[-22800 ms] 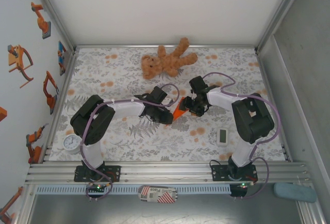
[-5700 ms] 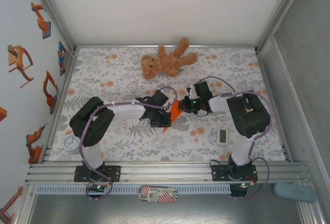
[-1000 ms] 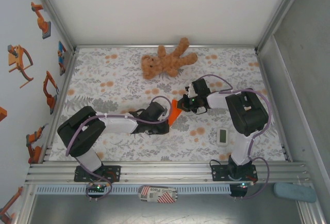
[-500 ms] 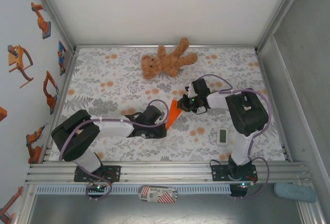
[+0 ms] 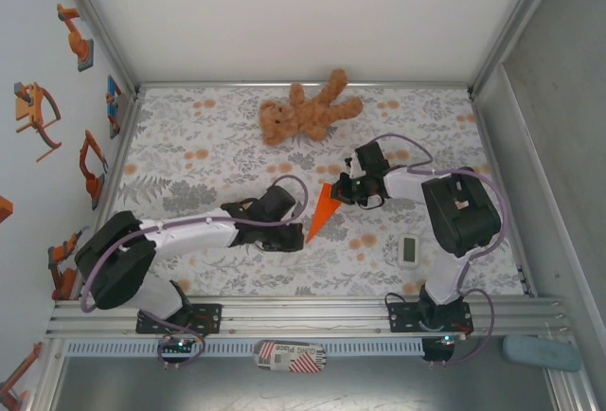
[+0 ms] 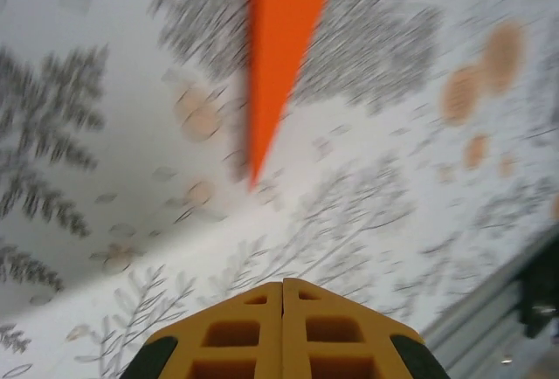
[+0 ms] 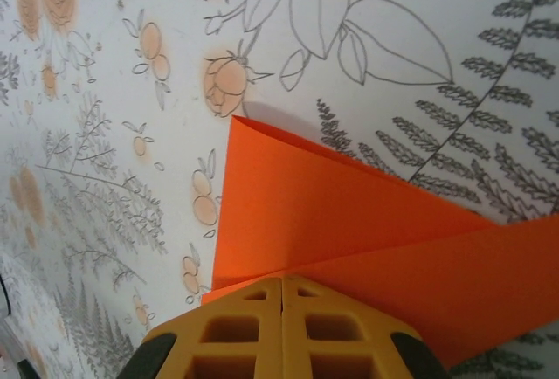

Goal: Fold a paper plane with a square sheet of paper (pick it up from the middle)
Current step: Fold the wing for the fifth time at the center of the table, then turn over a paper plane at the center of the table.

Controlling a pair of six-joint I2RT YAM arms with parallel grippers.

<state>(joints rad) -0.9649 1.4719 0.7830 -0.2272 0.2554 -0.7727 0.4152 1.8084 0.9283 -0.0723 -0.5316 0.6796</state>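
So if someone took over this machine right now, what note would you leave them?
Right hand: shut on the wide end of the bright orange paper dart, slim and pointed.
Left hand: shut, empty, just short of the dart's tip.
Dart lies between the two hands, nearer the arm bases than the brown teddy bear.
Done: paper folded to a narrow point.
Left: probably wing folds, then letting go.

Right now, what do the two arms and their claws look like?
Both the left arm and right arm have white links, black joints and a purple cable. The left claw and right claw have yellow fingers with square cut-outs.
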